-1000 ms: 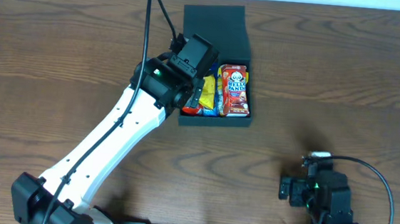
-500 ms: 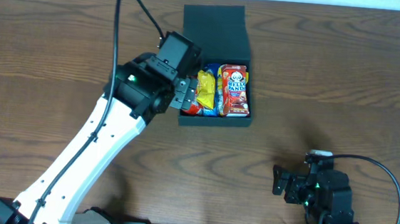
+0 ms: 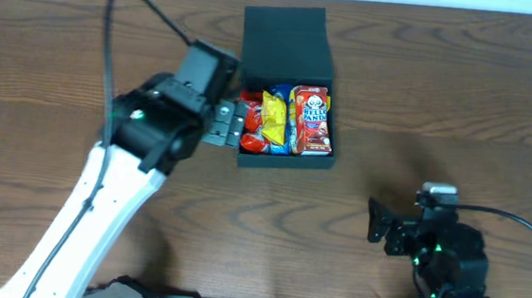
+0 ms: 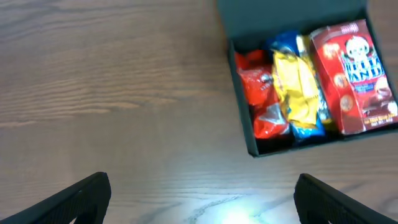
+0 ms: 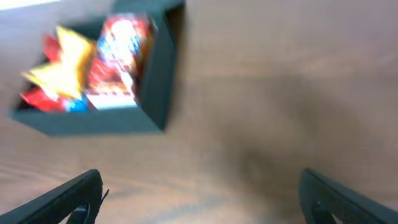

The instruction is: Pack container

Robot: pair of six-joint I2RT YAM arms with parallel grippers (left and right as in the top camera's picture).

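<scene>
Withdrawal had carried the left end effector (image 3: 234,126), spread open and empty, from above the container (image 3: 284,162) to just left of it, leaving snacks (image 3: 292,122) inside and, likely, only the lid (image 3: 285,31) to close.

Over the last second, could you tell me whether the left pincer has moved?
Yes. The left pincer has withdrawn leftward, from over the open container to just beyond its left wall.
</scene>
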